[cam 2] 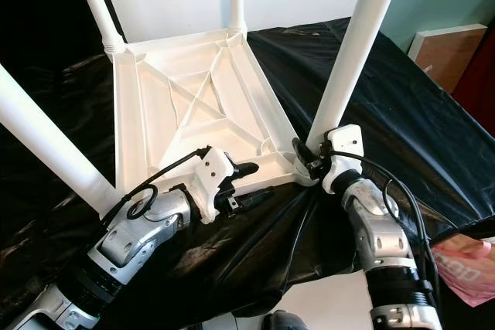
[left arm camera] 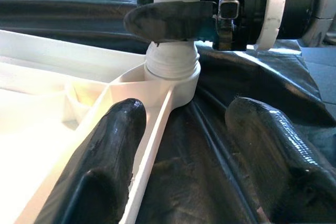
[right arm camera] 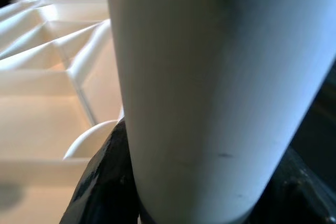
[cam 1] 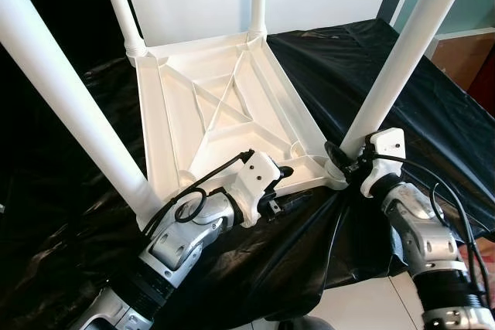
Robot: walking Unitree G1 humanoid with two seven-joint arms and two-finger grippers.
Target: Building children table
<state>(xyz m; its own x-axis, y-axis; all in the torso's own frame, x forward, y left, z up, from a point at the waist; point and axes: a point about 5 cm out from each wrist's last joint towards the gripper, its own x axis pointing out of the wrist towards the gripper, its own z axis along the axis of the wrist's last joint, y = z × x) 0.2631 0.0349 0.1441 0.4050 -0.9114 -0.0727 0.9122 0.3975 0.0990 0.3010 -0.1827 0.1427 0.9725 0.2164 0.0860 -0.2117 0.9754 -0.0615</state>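
**Seating the last leg**

Tabletop (cam 1: 224, 113) lies upside down at frame centre on the black-draped surface (cam 1: 433, 113), so sockets face up. Right gripper (cam 1: 344, 161), fingers pinching the lower-right leg (cam 1: 402, 52) at its base, probably turning it home. Left gripper (cam 1: 288, 171), fingers spread astride the near rim, likely bracing it.
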